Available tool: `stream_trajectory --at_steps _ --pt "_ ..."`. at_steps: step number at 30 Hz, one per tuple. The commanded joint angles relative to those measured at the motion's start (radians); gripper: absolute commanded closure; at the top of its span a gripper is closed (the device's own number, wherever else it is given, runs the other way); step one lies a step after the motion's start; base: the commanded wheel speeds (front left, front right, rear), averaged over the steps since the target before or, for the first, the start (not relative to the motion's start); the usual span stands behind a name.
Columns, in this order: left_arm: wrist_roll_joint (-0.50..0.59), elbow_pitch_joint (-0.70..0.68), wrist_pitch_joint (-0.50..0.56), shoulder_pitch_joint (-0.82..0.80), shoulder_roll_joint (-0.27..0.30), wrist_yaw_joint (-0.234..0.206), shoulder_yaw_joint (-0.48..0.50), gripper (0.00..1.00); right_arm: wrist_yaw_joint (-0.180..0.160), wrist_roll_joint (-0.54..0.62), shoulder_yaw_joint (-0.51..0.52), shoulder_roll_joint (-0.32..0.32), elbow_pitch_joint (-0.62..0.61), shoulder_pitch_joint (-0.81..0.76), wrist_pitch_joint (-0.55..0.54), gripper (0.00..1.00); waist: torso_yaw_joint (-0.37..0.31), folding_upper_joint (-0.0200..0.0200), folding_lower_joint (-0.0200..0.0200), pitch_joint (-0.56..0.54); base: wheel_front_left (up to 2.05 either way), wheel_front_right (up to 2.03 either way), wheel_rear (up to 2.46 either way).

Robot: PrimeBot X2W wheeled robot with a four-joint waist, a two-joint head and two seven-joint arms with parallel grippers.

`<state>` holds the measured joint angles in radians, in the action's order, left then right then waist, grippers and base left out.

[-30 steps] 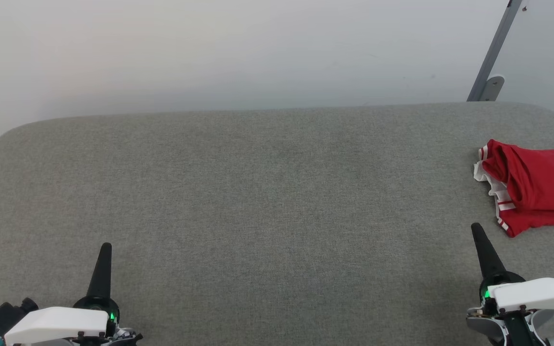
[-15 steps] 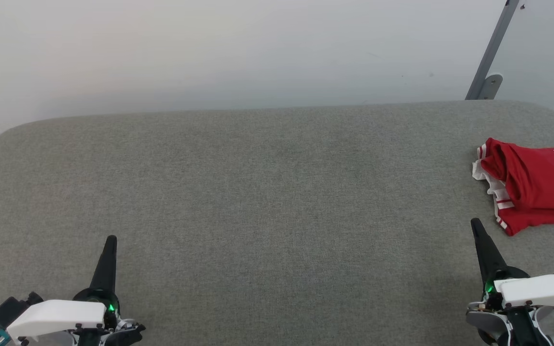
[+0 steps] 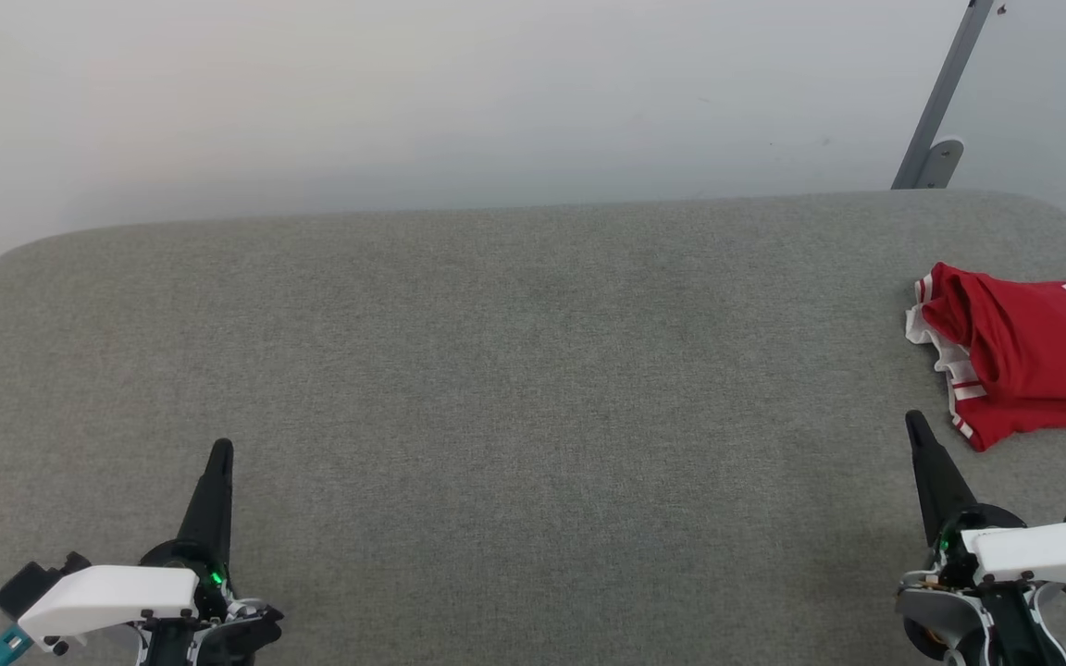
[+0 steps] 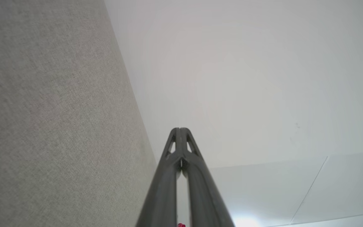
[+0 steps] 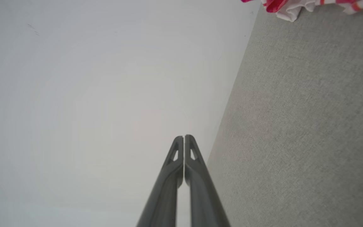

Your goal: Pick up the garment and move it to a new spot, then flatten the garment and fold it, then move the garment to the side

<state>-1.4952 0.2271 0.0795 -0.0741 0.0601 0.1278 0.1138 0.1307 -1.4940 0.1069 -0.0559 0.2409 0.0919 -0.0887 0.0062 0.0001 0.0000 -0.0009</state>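
Risk sits at the right edge of the tabletop (image 3: 496, 351), where the garment (image 3: 1028, 356) lies bunched in layers, partly cut off by the head view. The left gripper (image 3: 220, 453) and right gripper (image 3: 915, 427) are by the near corners, both with jaws pressed together and empty. A pinch there would likely catch only one layer or the trim, so the shirt could drag off the edge or unfold unevenly.
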Motion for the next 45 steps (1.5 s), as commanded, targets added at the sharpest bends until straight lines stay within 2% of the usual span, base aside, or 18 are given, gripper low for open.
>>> stream_trajectory --at_steps 1,17,45 --pt "-0.019 0.002 0.008 -0.016 -0.001 0.005 0.000 1.00 0.000 -0.020 0.004 0.003 0.001 0.012 -0.008 1.00 0.000 -0.0001 0.0000 0.000 0.00 0.00 0.00" --pt "-0.122 0.020 0.039 -0.043 -0.010 0.005 -0.001 1.00 0.000 -0.124 0.009 0.007 0.005 0.021 -0.030 1.00 -0.006 -0.0001 0.0000 0.004 0.00 0.00 0.00" --pt "-0.119 0.019 0.037 -0.042 -0.010 0.005 0.000 1.00 0.000 -0.121 0.008 0.007 0.005 0.019 -0.028 1.00 -0.006 -0.0001 0.0000 0.004 0.00 0.00 0.00"
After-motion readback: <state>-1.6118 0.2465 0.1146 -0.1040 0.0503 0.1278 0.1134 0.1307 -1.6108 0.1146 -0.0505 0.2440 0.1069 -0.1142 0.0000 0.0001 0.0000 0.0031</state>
